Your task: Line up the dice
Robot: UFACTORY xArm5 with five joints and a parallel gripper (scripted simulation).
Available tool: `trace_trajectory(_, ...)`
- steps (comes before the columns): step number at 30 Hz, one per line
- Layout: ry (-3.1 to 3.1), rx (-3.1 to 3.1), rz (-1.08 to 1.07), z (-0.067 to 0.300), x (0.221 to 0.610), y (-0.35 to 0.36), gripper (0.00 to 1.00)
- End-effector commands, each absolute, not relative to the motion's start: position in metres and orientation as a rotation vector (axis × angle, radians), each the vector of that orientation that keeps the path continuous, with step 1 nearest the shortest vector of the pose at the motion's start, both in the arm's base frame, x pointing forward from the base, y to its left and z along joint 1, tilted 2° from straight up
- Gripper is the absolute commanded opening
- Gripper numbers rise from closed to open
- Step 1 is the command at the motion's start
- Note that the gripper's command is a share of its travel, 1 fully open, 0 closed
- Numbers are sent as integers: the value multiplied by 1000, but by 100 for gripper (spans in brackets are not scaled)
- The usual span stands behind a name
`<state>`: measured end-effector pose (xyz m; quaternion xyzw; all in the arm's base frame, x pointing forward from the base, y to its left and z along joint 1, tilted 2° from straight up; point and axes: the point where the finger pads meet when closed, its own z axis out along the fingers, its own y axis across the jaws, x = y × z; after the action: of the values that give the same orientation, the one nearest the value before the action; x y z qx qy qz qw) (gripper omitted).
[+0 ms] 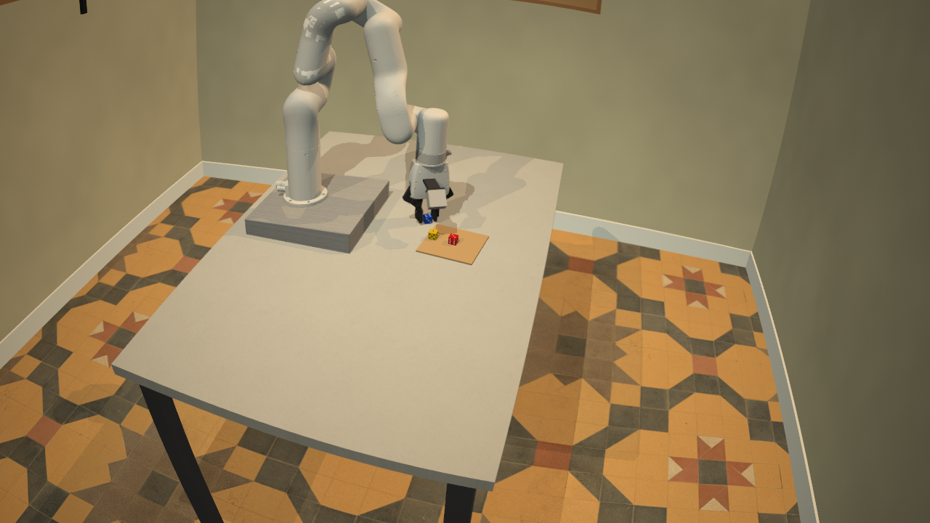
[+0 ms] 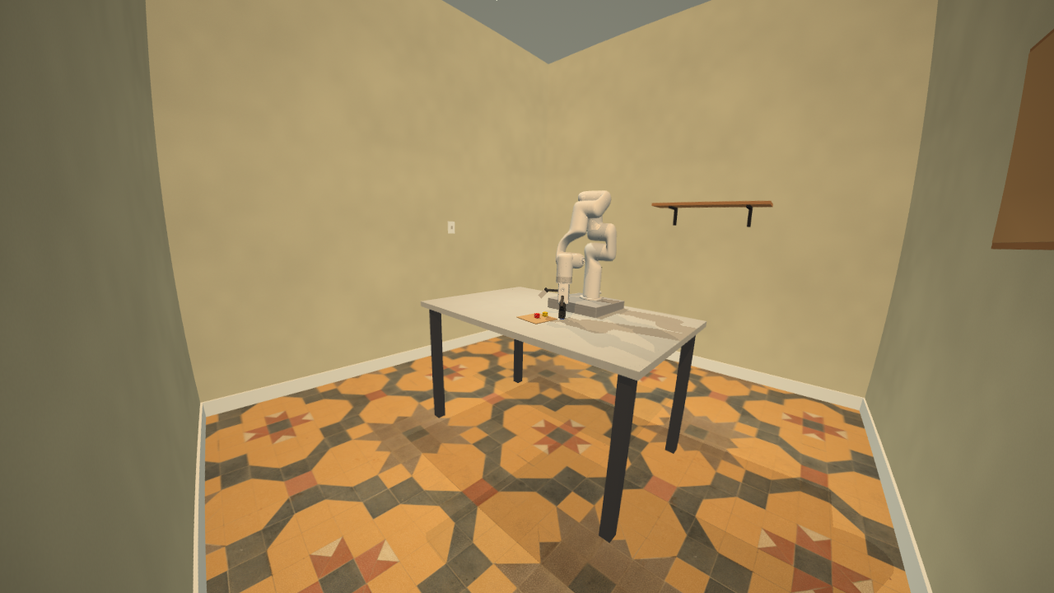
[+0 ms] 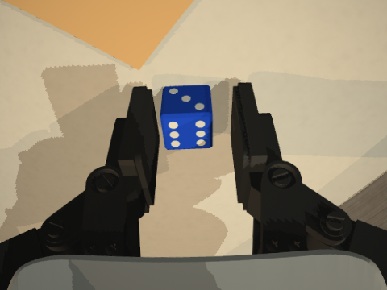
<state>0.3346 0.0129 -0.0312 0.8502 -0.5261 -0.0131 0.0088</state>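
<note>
My gripper is open, its black fingers low over the table on either side of the blue die, with a gap on both sides. The die lies on the table just off the mat's corner; its brighter, seemingly upper face shows six pips, the face beside it three. The orange mat lies flat. On it a yellow die lies nearer the base, a red die farther out. Their top numbers are too small to tell.
The grey base block stands beside the gripper, on the side away from the mat. The table extends well toward the top camera. Its long edge runs beyond the mat. Arm shadows cross the table around the blue die.
</note>
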Motion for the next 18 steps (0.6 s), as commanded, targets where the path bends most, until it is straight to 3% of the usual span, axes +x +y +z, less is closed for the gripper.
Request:
trace_trajectory(1, -1645, 2658, -37, -34, 336, 13, 36)
trace_trajectory(18, -1645, 2658, -37, -35, 336, 13, 36)
